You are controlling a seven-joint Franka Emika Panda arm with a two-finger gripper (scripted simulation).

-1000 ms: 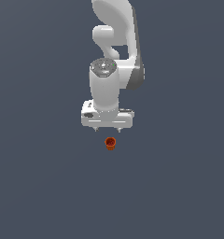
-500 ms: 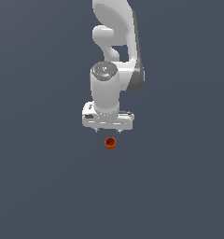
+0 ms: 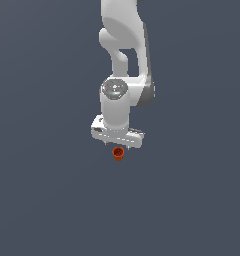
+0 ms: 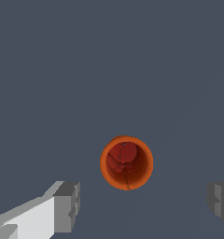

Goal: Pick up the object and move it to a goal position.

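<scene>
The object is a tiny orange-red cup [image 3: 118,153] with a darker hollow top, standing upright on the dark grey floor. In the exterior view my white gripper [image 3: 117,144] hangs directly above and just behind it, its short fingertips [image 3: 99,141] barely showing under the hand. In the wrist view the cup [image 4: 127,162] lies ahead of the gap between my two grey fingers [image 4: 67,206], seen from above with its hollow facing me. The jaws stand wide open and hold nothing.
A plain dark grey floor [image 3: 42,200] fills both views. The white arm [image 3: 124,55] rises from the hand toward the top of the exterior view. No other objects or goal marker show.
The hand has shifted slightly toward the cup. The cup has not moved.
</scene>
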